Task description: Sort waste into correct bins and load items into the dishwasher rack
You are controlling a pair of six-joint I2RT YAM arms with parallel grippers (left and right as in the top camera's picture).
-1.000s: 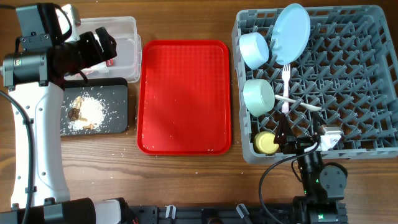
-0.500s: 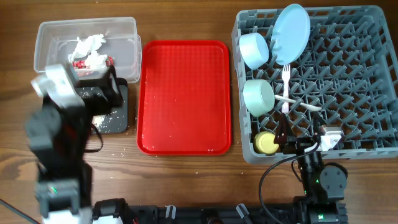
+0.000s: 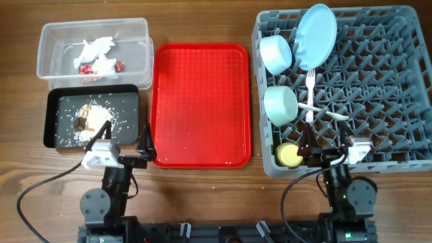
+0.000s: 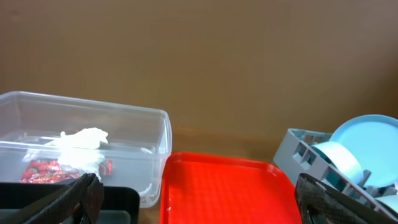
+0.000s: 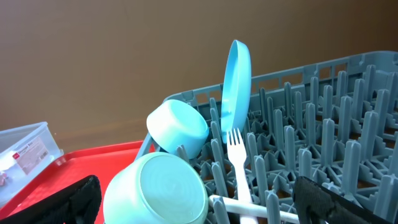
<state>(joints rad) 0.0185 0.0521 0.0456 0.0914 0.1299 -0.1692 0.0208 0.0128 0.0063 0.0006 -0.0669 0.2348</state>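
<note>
Dishwasher rack (image 3: 398, 159) sits just beside red tray (image 3: 200, 101).

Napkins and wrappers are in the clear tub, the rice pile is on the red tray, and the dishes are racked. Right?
No: the overhead view shows the rice pile in the black tray, not on the red tray. Napkins and wrappers are in the clear tub; the dishes are racked.
</note>
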